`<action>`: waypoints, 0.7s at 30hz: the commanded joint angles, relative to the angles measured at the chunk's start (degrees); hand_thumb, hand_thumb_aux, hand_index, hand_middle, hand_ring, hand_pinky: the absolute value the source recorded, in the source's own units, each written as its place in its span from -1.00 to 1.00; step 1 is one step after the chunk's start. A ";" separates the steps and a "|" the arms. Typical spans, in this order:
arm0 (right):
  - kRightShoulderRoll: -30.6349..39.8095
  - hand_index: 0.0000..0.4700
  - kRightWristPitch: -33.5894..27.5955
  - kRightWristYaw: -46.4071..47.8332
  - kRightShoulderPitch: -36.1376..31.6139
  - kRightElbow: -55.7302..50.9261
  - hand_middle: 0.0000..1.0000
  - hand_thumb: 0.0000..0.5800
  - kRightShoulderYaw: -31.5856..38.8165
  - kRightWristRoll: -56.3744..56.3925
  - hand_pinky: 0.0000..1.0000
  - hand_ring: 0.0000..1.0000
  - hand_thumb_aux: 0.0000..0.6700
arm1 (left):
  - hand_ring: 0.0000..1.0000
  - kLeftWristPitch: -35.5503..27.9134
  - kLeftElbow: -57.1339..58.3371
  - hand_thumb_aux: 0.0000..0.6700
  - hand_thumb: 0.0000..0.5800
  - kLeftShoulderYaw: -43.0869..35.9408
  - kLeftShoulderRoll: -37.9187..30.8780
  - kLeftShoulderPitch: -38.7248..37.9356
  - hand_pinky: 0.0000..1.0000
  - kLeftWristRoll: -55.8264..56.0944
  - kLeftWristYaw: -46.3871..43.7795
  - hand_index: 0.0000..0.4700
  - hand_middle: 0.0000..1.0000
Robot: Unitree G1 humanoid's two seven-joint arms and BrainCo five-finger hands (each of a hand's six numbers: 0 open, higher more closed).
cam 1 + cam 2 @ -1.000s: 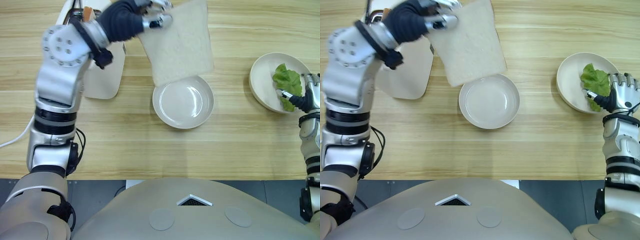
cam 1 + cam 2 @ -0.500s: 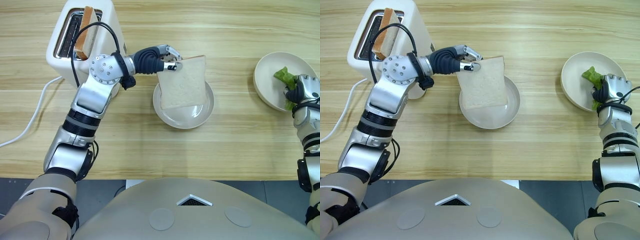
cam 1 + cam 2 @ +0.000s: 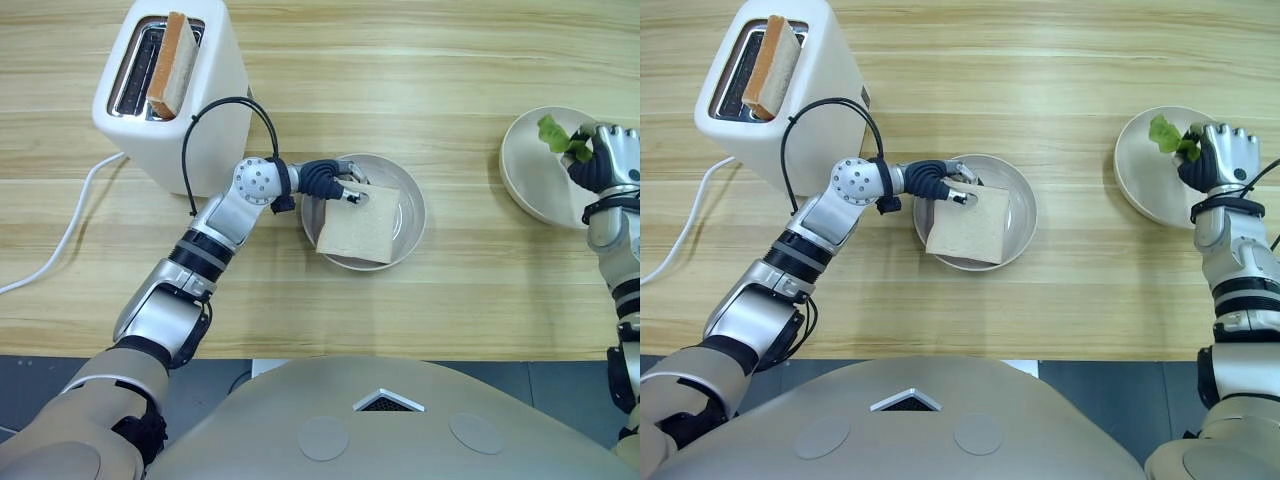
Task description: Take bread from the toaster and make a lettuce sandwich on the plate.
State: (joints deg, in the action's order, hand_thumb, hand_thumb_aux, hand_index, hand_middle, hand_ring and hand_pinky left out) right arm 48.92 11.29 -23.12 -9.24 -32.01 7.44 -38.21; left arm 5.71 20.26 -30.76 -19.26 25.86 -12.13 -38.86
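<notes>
Here left hand (image 3: 332, 181) grips bread (image 3: 362, 226); right hand (image 3: 611, 160), lettuce (image 3: 554, 134).

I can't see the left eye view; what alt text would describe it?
The robot's left hand holds a bread slice lying on the middle plate, while its right hand grips lettuce over a side plate. A second slice stands in the toaster.

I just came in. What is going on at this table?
The robot is making a sandwich. Its left hand holds a bread slice by one corner, the slice lying on the middle plate. Its right hand grips the lettuce above the side plate. A second slice stands in the toaster.
</notes>
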 commanded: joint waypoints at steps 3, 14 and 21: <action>-0.63 1.00 -2.66 8.55 11.86 33.86 1.00 1.00 -5.66 1.55 1.00 1.00 1.00 | -1.00 5.32 -17.10 -1.00 -1.00 2.57 -6.24 2.15 -1.00 -18.48 12.37 -1.00 -1.00; -16.46 1.00 -1.21 20.74 7.90 45.82 1.00 1.00 14.43 -9.36 1.00 1.00 1.00 | -1.00 -6.02 -54.29 -1.00 -1.00 24.83 -11.65 5.11 -1.00 -11.31 5.14 -1.00 -1.00; -22.37 1.00 1.00 18.77 0.78 31.09 1.00 1.00 24.25 -20.52 1.00 1.00 1.00 | -1.00 -16.82 -52.26 -1.00 -1.00 42.52 -13.36 5.84 -1.00 13.35 1.66 -1.00 -1.00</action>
State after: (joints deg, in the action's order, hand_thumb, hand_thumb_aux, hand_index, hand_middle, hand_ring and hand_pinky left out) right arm 27.13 11.74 -3.63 -6.63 3.11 30.09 -56.57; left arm -10.58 -33.81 8.35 -30.48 32.66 -1.10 -36.70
